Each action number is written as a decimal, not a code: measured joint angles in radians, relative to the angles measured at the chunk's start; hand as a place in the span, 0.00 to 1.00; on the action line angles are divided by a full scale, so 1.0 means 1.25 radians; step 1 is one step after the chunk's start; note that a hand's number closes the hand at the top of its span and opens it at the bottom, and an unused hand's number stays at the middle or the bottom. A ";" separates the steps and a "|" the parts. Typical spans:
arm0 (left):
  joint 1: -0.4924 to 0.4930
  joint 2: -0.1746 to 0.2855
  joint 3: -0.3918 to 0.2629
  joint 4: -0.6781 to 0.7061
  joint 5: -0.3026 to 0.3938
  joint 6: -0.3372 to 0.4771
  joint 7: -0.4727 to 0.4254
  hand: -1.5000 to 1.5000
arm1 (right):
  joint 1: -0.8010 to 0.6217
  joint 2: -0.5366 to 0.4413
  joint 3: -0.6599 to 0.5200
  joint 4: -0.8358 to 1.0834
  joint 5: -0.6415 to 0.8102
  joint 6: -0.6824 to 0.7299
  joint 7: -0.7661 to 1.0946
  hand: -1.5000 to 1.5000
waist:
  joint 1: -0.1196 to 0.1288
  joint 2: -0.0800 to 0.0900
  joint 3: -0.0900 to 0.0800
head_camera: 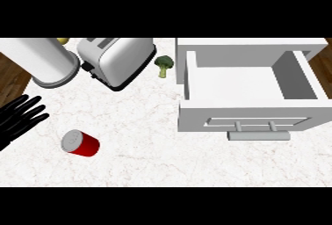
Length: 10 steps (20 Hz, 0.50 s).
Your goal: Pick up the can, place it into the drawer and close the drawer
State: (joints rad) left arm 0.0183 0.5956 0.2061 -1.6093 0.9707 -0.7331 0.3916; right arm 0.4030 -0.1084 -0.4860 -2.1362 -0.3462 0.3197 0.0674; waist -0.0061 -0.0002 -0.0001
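Left hand (12, 125) at the view's left, fingers (27, 112) straight, spread and holding nothing — red can (81, 143) near it on the desk (162, 154) — drawer (194, 116) open

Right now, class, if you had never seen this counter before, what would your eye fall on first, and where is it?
The red can stands out on the pale counter at the lower left, apart from the black left hand resting open at the left edge. At the right, a white drawer stands pulled open. Along the top sit a toaster and a piece of broccoli.
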 measured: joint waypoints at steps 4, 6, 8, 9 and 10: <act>-0.006 -0.050 0.002 0.038 -0.092 -0.032 -0.029 0.00 | 0.019 0.008 -0.024 -0.009 -0.020 0.029 0.001 0.00 | 0.000 0.000 0.000; -0.016 -0.090 -0.002 0.067 -0.162 -0.047 -0.064 0.00 | 0.029 0.006 -0.040 -0.022 -0.041 0.040 0.012 0.00 | -0.002 0.000 0.000; -0.032 -0.107 0.003 0.091 -0.200 -0.051 -0.081 0.00 | 0.027 -0.001 -0.063 -0.014 -0.058 0.052 0.017 0.00 | -0.001 0.000 0.000; -0.037 -0.122 -0.002 0.094 -0.224 -0.048 -0.087 0.00 | 0.022 -0.001 -0.065 -0.019 -0.059 0.051 0.026 0.00 | -0.001 0.000 0.000; -0.034 -0.135 -0.002 0.101 -0.252 -0.051 -0.102 0.00 | 0.028 0.009 -0.065 -0.022 -0.053 0.060 0.019 0.00 | -0.001 0.000 0.000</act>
State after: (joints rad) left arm -0.0243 0.4272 0.2031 -1.4828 0.6561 -0.7970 0.2647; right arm 0.4375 -0.0967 -0.5667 -2.1634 -0.4128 0.3947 0.0918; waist -0.0071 -0.0004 -0.0004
